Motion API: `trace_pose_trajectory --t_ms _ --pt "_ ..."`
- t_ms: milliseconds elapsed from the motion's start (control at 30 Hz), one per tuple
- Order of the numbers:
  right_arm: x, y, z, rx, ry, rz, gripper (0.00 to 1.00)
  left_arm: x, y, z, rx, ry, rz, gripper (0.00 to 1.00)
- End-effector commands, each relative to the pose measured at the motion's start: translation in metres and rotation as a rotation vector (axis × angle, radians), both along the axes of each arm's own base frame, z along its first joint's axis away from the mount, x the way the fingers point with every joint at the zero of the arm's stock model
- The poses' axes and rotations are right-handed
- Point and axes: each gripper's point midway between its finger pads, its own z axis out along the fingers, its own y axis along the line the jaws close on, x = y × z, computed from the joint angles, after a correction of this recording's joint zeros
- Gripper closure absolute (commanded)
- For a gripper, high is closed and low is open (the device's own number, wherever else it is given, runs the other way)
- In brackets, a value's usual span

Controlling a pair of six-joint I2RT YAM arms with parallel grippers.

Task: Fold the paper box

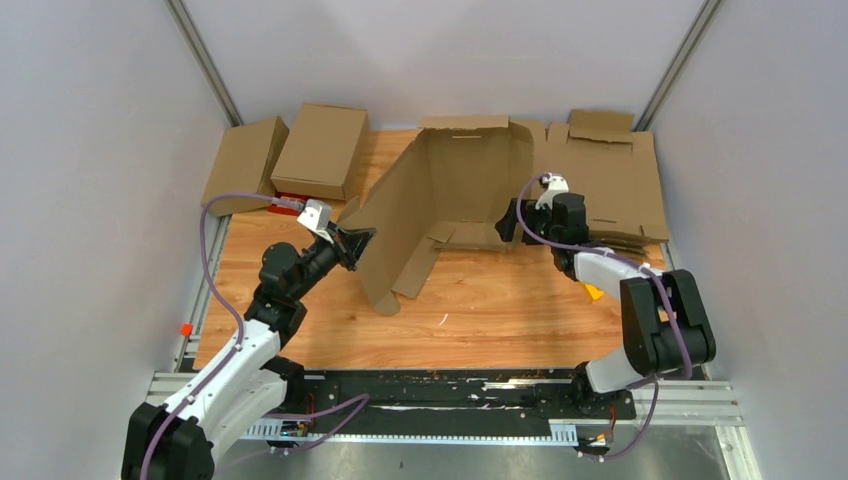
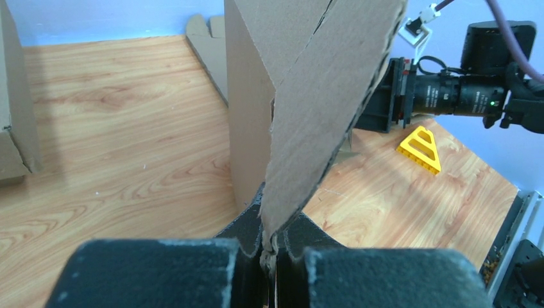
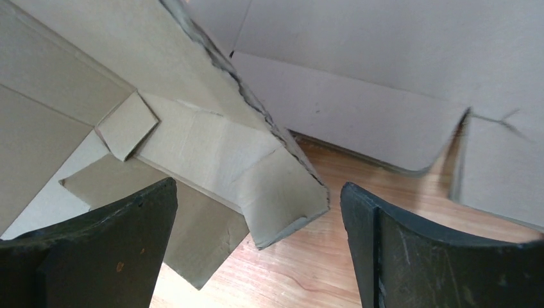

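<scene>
The left claw [image 2: 269,249] is clenched on the edge of a side flap of the paper box [image 2: 308,96], and the cardboard rises straight up from between its fingers. I judge that this grip is there to hold the left wall standing, so that it does not fall flat on the worktop [image 1: 500,310].

Ahead of this claw and to its right, the box stands half open. The left wall, the back wall and a short top flap are upright, and small bottom flaps hang loose at the foot.

The right claw [image 3: 256,218] is released, with its fingers spread wide. A corner of a low flap lies between them and touches neither one, as far as I can tell. It seems placed there to take this flap or push it inward.

Behind the right claw lies a stack of flat sheets [image 1: 610,175]. Beyond the left claw stand two brown cartons [image 1: 320,150].
</scene>
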Motion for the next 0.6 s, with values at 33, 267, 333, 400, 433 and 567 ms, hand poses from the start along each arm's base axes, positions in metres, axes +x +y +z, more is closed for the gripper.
trace_pose_trajectory --t_ms 33,267,333,400,433,567 --pt "0.009 0.031 0.017 0.092 -0.041 0.151 0.07 -0.004 -0.005 0.008 -0.012 -0.037 -0.029 0.97" --pt "-0.009 0.060 0.012 0.202 -0.023 0.270 0.24 -0.008 -0.014 0.009 -0.034 -0.044 -0.086 0.97" --pt "-0.013 0.070 0.011 0.216 -0.009 0.301 0.29 -0.010 -0.018 0.011 -0.047 -0.049 -0.116 0.98" --pt "-0.018 0.080 0.012 0.212 -0.009 0.333 0.30 -0.012 -0.022 0.013 -0.060 -0.056 -0.145 0.97" --pt "-0.020 0.083 0.013 0.207 -0.011 0.339 0.30 -0.013 -0.024 0.014 -0.064 -0.058 -0.154 0.97" --pt "-0.027 0.090 0.014 0.192 -0.005 0.352 0.33 -0.014 -0.023 0.016 -0.068 -0.068 -0.153 0.97"
